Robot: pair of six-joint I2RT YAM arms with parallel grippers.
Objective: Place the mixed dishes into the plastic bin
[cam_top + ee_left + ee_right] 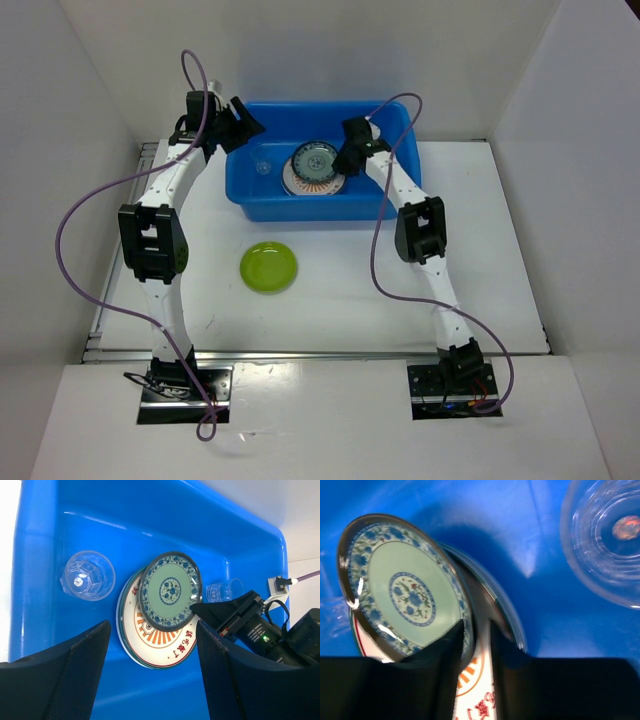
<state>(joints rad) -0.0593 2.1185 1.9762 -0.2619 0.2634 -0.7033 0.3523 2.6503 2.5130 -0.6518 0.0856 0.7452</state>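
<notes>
Lime-green plate [268, 267] lies on the table at the plastic bin's [330, 212] 7 o'clock, the only dish seen outside it. At 10 o'clock the left gripper [240, 125] hangs wide open and empty. A clear cup [88, 575] and stacked plates [160, 647] lie inside the bin. At the small teal plate [170, 591], the right gripper's [347, 158] jaws are barely parted; I cannot tell whether they grip it.

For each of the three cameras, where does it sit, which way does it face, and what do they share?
Top external: above and behind the bases, looking down on the table; left arm, right arm, blue bin, lime-green plate.
Left wrist: at the bin's left end, facing into it; own fingers below, right gripper opposite.
Right wrist: low inside the bin, close on the small patterned plate; own fingers below.
Shared: all see that plate on the orange plate.
</notes>
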